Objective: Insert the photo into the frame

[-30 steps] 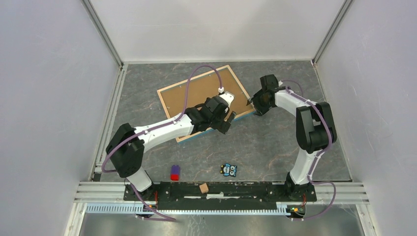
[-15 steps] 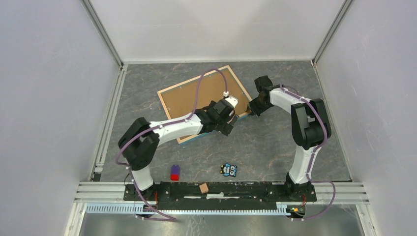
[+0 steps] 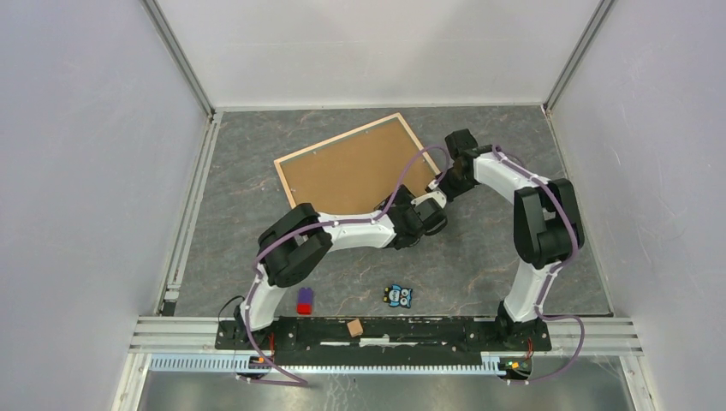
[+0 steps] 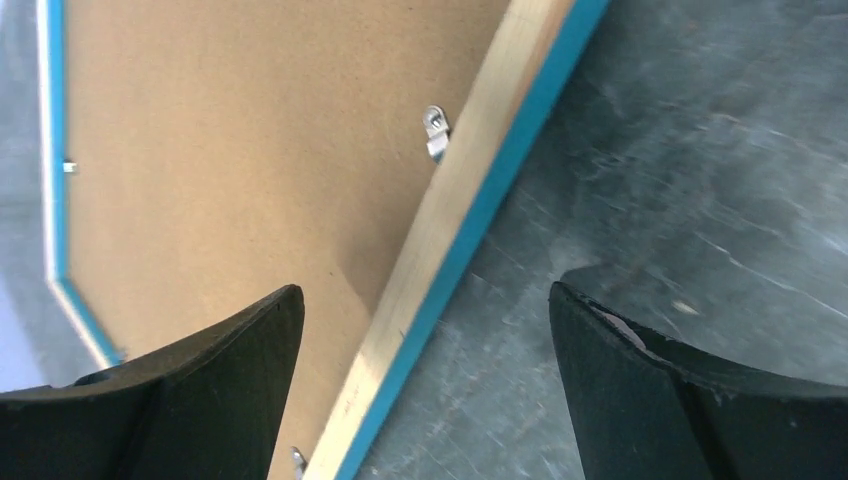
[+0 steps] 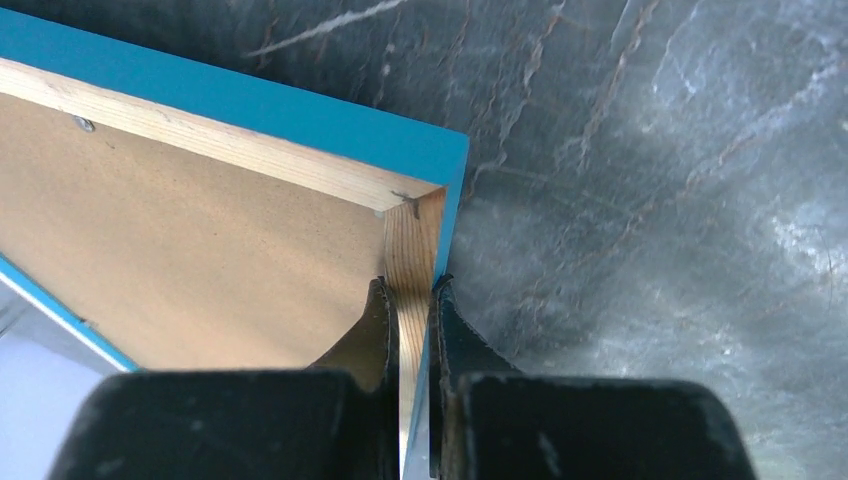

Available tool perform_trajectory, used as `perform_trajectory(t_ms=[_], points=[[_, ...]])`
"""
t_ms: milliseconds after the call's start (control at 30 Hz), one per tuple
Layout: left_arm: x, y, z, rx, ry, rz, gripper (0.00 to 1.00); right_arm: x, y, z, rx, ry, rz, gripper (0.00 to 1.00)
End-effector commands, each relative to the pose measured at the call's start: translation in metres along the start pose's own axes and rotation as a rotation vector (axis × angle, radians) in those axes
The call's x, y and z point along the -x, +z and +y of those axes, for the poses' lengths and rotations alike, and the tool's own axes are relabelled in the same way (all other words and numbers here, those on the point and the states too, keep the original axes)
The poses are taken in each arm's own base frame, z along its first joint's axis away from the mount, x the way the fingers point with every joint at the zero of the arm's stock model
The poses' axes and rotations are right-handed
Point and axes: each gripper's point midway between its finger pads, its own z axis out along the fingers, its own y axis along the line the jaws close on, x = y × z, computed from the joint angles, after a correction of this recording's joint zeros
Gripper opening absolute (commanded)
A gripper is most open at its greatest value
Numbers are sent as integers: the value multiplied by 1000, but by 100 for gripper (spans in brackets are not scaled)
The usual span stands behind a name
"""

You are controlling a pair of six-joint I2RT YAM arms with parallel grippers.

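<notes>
The frame (image 3: pixel 336 137) lies face down at the back middle of the table, its light wood rim around a brown backing board (image 3: pixel 351 171). My right gripper (image 3: pixel 440 183) is shut on the rim at the frame's right corner; the right wrist view shows the wood strip (image 5: pixel 200 135) pinched between the fingers of that gripper (image 5: pixel 410 290). My left gripper (image 3: pixel 425 219) hovers open over the frame's near-right edge. In the left wrist view this gripper (image 4: pixel 425 290) straddles the wood rim (image 4: pixel 480 170) and its blue side without touching. The photo is out of view.
A small metal clip (image 4: pixel 435 130) sits on the rim's inner side. Near the front lie an owl-shaped piece (image 3: pixel 397 295), a red and purple block (image 3: pixel 305 300) and a small tan block (image 3: pixel 354 326). White walls enclose the table.
My right gripper has closed onto the frame's corner rim. The left arm has come down over the frame's near-right edge, staying open.
</notes>
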Motion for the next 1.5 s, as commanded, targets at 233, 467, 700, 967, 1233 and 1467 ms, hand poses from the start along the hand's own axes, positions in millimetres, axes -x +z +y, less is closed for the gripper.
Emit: perform_trajectory(t_ms=[233, 467, 700, 967, 1233, 1467], points=[[15, -1, 65, 399, 109, -20, 69, -9, -77, 44, 267, 22, 33, 0], [36, -41, 95, 457, 89, -64, 26, 5, -119, 72, 480, -102, -85, 28], [77, -116, 138, 361, -18, -151, 2, 93, -244, 108, 449, -660, -616, 98], [175, -199, 148, -13, -285, -356, 2, 145, -386, 51, 533, -670, -1003, 98], [245, -195, 160, -397, -690, -420, 2, 152, -426, 10, 474, -609, -1155, 97], [252, -136, 178, -655, -1093, -361, 2, 156, -411, -1, 413, -613, -1152, 97]])
